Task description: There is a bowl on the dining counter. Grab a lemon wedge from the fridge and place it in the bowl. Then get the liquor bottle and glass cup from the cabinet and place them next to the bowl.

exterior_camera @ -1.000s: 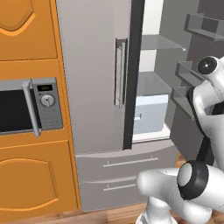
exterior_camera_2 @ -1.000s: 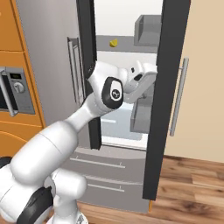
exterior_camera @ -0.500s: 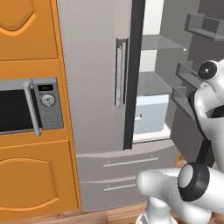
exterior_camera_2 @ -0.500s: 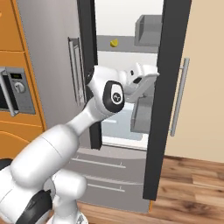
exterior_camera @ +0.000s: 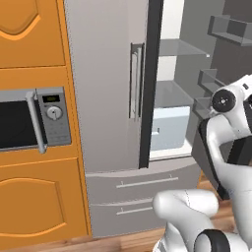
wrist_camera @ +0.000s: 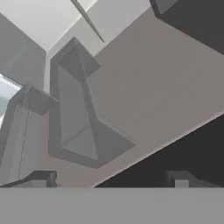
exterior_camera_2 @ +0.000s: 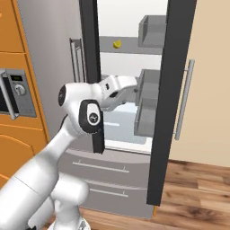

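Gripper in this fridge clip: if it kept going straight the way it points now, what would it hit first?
Probably the inside of the open fridge door. The gripper points at the door's grey bins, and the hand view looks straight at one door bin close ahead. Its jaws are apart and empty. Depth is uncertain; the lemon wedge lies well off this line.

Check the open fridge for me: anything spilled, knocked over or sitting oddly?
Nothing stands out. The lemon wedge rests on an upper shelf, the drawer below is shut, and the door bins hang level on the open right door. The tool, jaws apart, holds nothing beside those bins.
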Tool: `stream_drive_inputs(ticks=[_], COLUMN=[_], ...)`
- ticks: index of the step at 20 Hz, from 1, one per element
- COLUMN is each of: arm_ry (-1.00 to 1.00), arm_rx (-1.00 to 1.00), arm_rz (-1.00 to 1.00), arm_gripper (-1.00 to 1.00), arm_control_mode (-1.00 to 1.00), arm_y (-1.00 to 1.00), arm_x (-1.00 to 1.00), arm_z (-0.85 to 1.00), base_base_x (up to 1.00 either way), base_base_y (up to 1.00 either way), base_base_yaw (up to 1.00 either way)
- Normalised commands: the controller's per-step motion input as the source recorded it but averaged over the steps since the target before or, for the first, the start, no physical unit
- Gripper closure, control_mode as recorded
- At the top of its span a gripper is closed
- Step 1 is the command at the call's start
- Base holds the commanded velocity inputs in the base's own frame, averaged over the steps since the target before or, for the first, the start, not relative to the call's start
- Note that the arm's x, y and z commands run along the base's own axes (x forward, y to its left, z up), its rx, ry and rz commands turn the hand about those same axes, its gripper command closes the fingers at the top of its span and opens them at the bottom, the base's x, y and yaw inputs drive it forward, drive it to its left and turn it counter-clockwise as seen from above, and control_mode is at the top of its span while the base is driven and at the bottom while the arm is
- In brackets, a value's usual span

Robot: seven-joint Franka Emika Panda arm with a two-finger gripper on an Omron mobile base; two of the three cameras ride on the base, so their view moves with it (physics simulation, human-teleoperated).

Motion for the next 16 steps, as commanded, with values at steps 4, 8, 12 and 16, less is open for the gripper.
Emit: stream_drive_inputs(ticks=[4, 8, 12, 16], arm_ry=[-0.03, 0.00, 0.00, 0.09], arm_rx=[0.00, 0.08, 0.18, 0.30], arm_rz=[0.14, 0.19, 0.18, 0.11], arm_gripper=[-1.00, -1.00, -1.00, -1.00], arm_control_mode=[-1.00, -1.00, -1.00, -1.00], arm_y=[1.00, 0.97, 0.88, 0.73], arm_x=[-0.04, 0.01, 0.07, 0.30], arm_z=[0.00, 0.00, 0.00, 0.00], base_base_x=[0.00, 0.00, 0.00, 0.00], base_base_y=[0.00, 0.00, 0.00, 0.00], base_base_yaw=[0.00, 0.00, 0.00, 0.00])
